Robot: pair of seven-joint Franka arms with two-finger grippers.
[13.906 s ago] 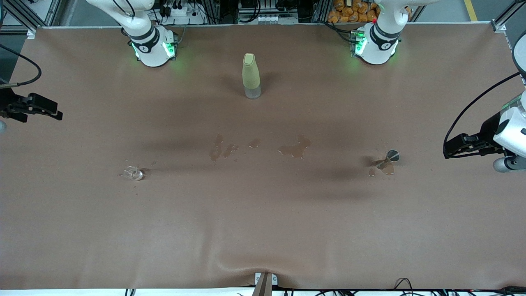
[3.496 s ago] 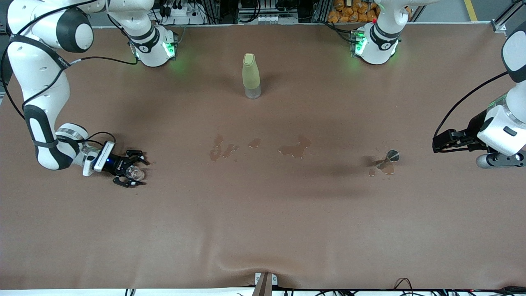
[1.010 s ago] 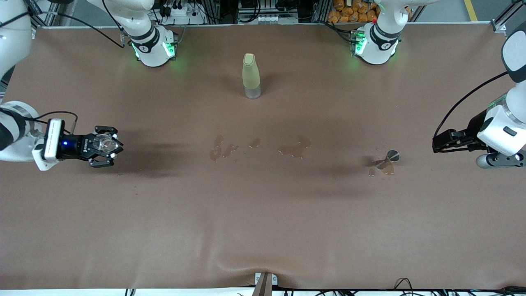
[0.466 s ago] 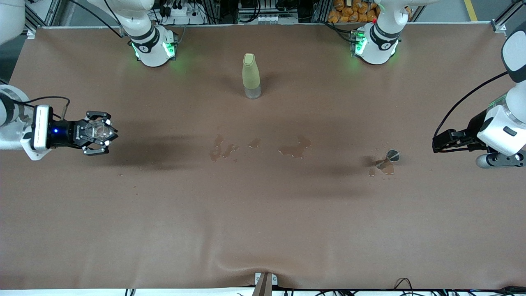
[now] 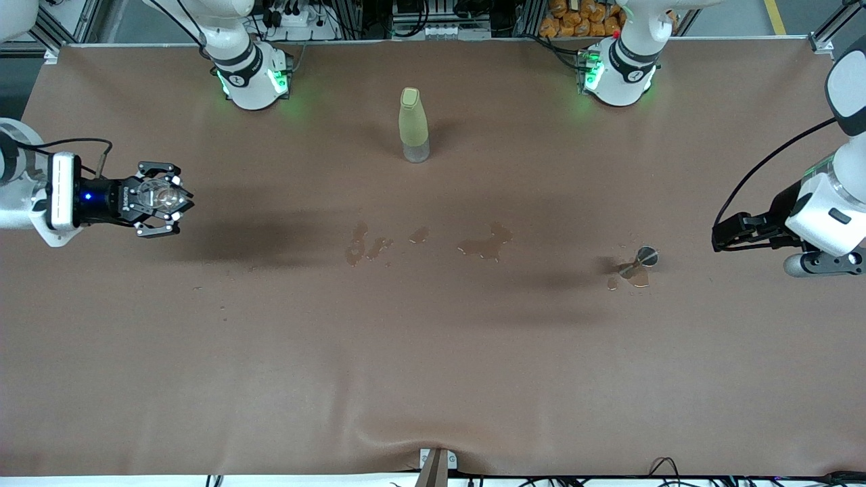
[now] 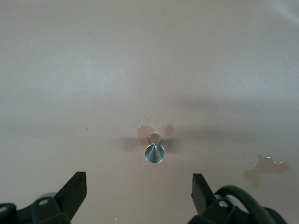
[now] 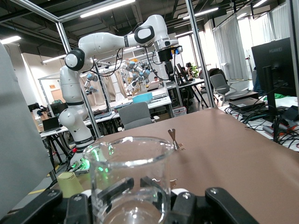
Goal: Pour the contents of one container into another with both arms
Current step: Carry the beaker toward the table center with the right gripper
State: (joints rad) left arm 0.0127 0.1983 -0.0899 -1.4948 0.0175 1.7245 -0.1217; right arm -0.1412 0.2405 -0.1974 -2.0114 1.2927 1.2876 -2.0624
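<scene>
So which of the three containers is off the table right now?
The squat clear cup: the right gripper holds it up over the table's right-arm end. The stemmed glass and the yellow-green bottle both stand on the table.

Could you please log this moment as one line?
right gripper: shut on cup, aloft | left gripper: open, waiting | goblet: on table

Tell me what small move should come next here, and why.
Probably the right gripper should carry the clear cup further in over the table while the left waits: the left's jaws are open and the stemmed glass stands untouched on the table among small wet patches, while the right gripper already holds the clear cup up.
</scene>
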